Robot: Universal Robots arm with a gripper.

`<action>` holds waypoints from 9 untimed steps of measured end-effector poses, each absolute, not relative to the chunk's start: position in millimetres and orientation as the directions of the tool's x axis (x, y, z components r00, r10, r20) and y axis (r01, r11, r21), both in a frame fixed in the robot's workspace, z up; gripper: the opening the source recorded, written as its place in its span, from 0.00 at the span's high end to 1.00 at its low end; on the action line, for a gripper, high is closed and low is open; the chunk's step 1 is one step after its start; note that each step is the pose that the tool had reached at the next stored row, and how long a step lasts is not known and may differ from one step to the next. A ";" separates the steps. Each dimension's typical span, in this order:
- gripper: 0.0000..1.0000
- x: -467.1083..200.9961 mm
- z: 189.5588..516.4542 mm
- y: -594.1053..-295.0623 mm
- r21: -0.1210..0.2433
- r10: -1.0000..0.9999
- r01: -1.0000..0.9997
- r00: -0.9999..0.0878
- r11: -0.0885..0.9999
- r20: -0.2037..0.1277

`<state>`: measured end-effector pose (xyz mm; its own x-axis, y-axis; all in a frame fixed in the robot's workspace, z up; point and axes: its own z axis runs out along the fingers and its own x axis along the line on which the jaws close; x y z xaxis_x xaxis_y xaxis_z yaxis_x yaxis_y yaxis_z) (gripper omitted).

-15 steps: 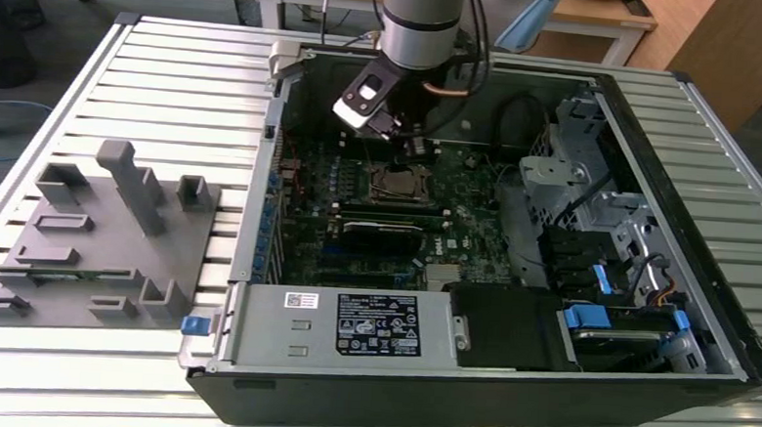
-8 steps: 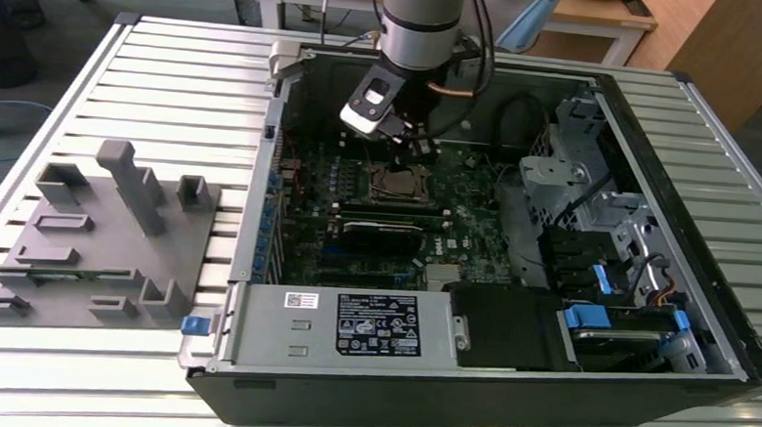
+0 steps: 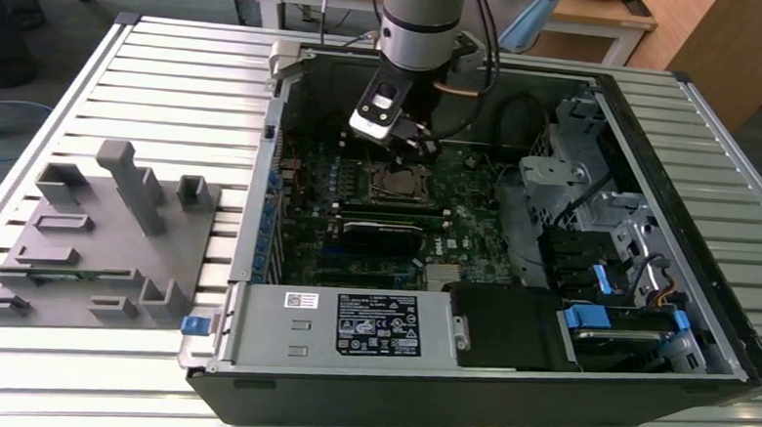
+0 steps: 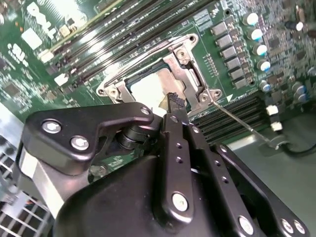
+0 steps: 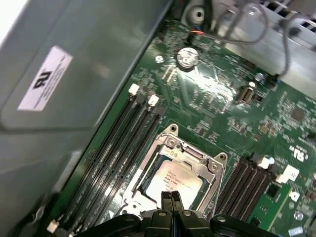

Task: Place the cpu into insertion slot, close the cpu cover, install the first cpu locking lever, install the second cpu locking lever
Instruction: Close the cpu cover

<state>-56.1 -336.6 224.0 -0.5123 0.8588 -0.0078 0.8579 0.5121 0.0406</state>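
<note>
Pincer (image 5: 171,197), tips together and empty, just over the cpu (image 5: 170,180)

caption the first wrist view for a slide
Gripper over the cpu seated in the insertion slot, cpu cover lowered

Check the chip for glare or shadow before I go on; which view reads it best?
Second wrist view: glare whitens the chip, and the gripper overlaps its edge. First wrist view: softer sheen on it, the most evenly lit. Exterior view: the socket sits dim inside the case, under the arm.
</note>
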 end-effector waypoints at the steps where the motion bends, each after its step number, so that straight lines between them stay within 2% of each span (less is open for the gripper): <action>1: 0.89 -56.1 223.9 -336.6 0.041 0.849 0.849 -0.528 0.528 -0.008; 9: 0.89 -56.1 223.1 -336.6 0.041 0.764 0.763 -0.645 0.645 -0.008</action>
